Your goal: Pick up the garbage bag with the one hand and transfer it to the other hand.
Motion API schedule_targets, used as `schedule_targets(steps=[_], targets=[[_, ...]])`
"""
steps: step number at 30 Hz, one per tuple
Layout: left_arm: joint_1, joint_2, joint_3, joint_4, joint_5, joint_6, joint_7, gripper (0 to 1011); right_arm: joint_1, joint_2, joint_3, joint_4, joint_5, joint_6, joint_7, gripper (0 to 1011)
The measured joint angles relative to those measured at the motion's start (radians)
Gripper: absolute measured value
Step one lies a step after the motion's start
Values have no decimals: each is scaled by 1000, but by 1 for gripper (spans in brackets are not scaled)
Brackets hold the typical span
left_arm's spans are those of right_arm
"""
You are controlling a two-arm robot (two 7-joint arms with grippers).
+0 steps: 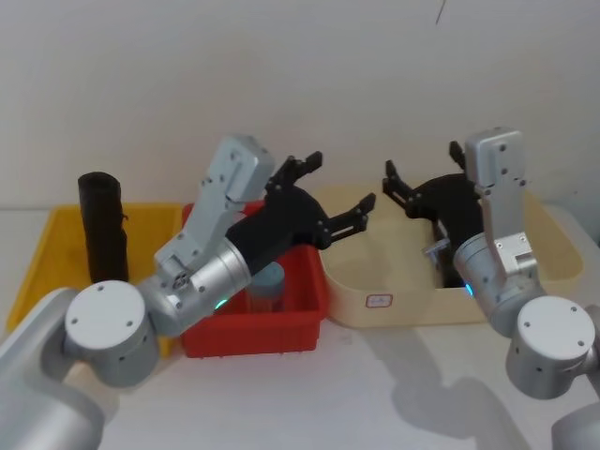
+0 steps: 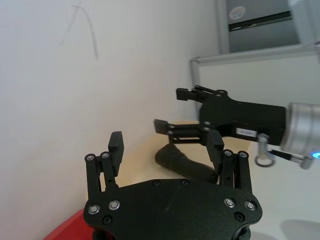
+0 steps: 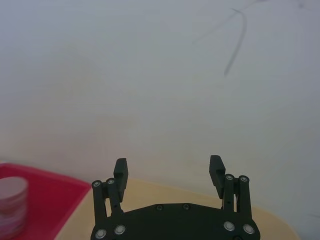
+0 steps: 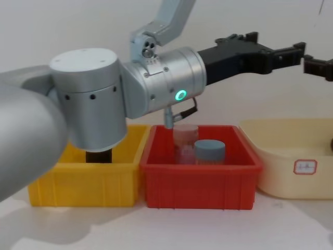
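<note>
Centrally, left gripper [image 1: 340, 183] and right gripper [image 1: 419, 173] hang empty, fingers wide, tips facing; bag [image 1: 103, 230] seemingly stands in yellow bin [image 1: 52, 248], frame left.

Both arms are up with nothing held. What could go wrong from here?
1. The left gripper and right gripper face each other with jaws open and tips close; if either advances, they could clash.
2. The garbage bag stands upright in the yellow bin, close beside the left arm, which might knock it over when reaching for it.
</note>
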Motion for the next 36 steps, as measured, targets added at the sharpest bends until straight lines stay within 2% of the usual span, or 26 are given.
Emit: schedule_targets(steps=[10, 19, 22, 23, 28, 36], targets=[[105, 63, -37, -157, 46, 37, 101, 1001, -64, 16, -57, -76, -20, 32, 71, 1001], [252, 138, -91, -342, 94, 80, 215, 1001, -120, 25, -114, -126, -38, 61, 127, 1001], [324, 171, -121, -421, 110, 93, 257, 1002, -134, 25, -127, -138, -40, 70, 142, 1001], [324, 171, -121, -421, 110, 93, 257, 1002, -136, 25, -129, -140, -40, 74, 146, 1001], [428, 217, -164, -528, 129, 108, 313, 1002, -148, 20, -141, -150, -39, 91, 166, 1001], [498, 248, -194, -600, 141, 117, 349, 1001, -151, 3, -148, -157, -14, 142, 199, 1001]])
